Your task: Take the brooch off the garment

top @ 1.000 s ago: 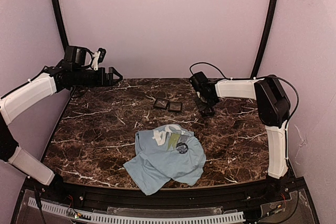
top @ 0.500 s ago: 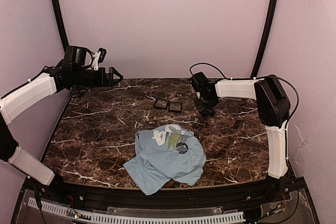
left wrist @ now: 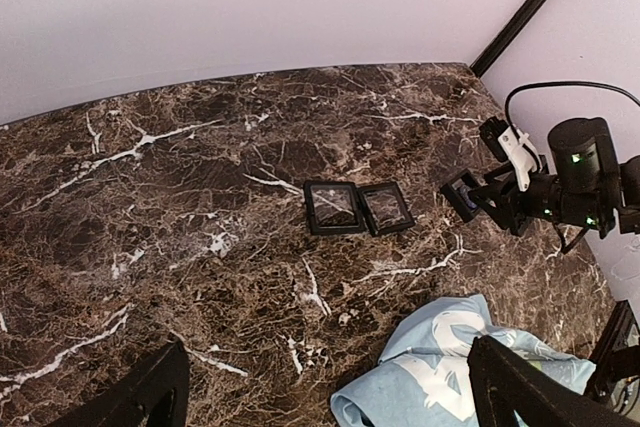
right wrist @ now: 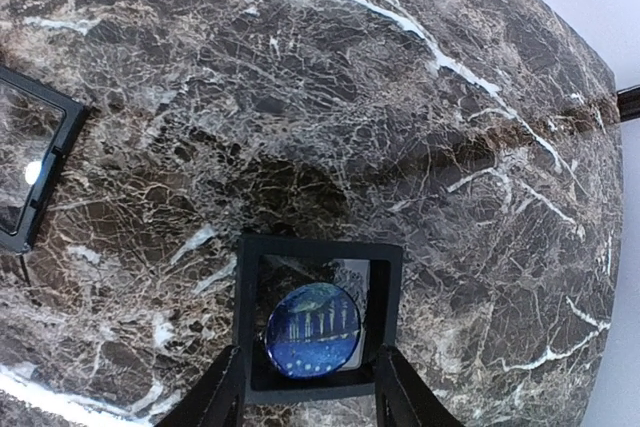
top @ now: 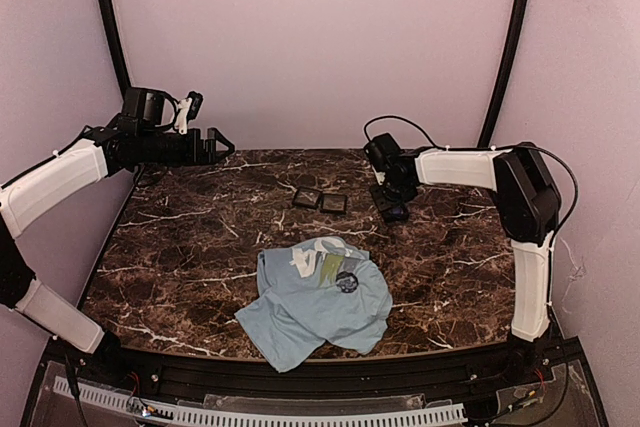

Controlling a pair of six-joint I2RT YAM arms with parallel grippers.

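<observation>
Nearest, the one pale blue shirt (top: 315, 309) lies crumpled on the surface (top: 180, 247). A brooch, a blue disc, is already off the shirt. Farther back, two black trays (top: 320, 199) lie side by side, seemingly empty. Just beside them the right hand (right wrist: 308, 367) is open just over a third tray (right wrist: 318, 247), which holds the blue disc (right wrist: 313, 344) and rests on the marble. Farthest back, the left hand (top: 214, 143) hangs spread, apparently idle.
</observation>
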